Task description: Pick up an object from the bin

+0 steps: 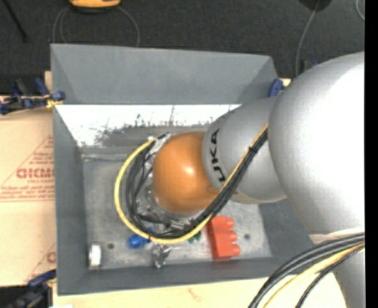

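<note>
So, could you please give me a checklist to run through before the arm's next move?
1. The gripper is low in the bin, near its front wall: ok.
2. Whether it holds anything: cannot tell; the orange wrist cover blocks the sight.
3. A small blue piece lies close beside it: ok.
4. The red block lies apart on its other side: ok.
</note>
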Available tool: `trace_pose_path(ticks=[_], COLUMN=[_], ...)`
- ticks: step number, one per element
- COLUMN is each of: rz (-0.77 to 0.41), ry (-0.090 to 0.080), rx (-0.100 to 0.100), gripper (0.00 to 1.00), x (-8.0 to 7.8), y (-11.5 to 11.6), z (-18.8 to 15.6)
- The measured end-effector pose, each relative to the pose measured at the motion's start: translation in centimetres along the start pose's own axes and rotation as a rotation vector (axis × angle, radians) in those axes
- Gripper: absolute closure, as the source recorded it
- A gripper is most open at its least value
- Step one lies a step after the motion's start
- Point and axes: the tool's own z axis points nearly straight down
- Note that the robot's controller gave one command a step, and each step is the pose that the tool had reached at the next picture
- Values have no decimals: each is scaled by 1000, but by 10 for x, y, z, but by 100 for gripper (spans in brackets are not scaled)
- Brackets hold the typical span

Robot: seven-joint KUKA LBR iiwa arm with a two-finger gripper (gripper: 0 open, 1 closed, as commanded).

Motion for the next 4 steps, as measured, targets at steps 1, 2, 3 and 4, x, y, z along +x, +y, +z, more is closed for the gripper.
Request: trace_pose_path(ticks=[1, 2, 3, 4], rz=[121, 124, 118, 118], ry=[-3, -8, -7, 1], rx=[-5, -6, 0, -2], gripper=[0, 100, 100, 0], x=[-50, -51, -55, -53], y=[15, 15, -9, -8], z=[0, -2, -131, -126])
